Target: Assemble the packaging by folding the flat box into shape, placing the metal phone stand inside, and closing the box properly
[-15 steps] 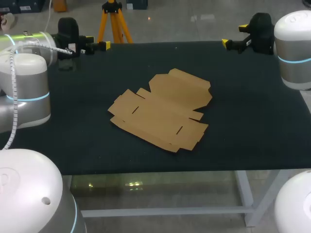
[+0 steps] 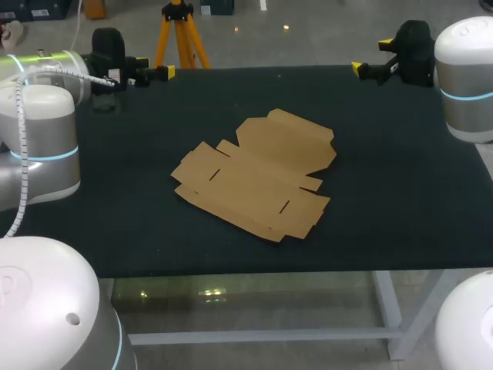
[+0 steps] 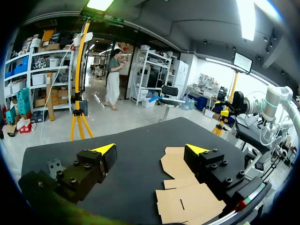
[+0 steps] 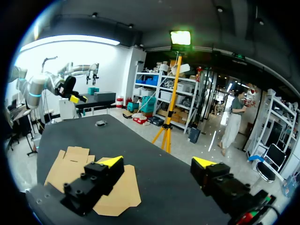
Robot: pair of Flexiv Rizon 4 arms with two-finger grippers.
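A table (image 2: pixel 400 193) with a matte black top fills the head view. Pale metal legs (image 2: pixel 389 308) and a crossbar (image 2: pixel 262 336) show beneath its near edge.

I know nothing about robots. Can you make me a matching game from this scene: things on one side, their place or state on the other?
Things:
1. cardboard box
2. left gripper
3. right gripper
4. table

Place or state:
a. fingers open, at the table's far right corner
b. black top
c. lying flat and unfolded, mid-table
d. fingers open, at the table's far left corner

Pairs: 1-c, 2-d, 3-a, 4-b
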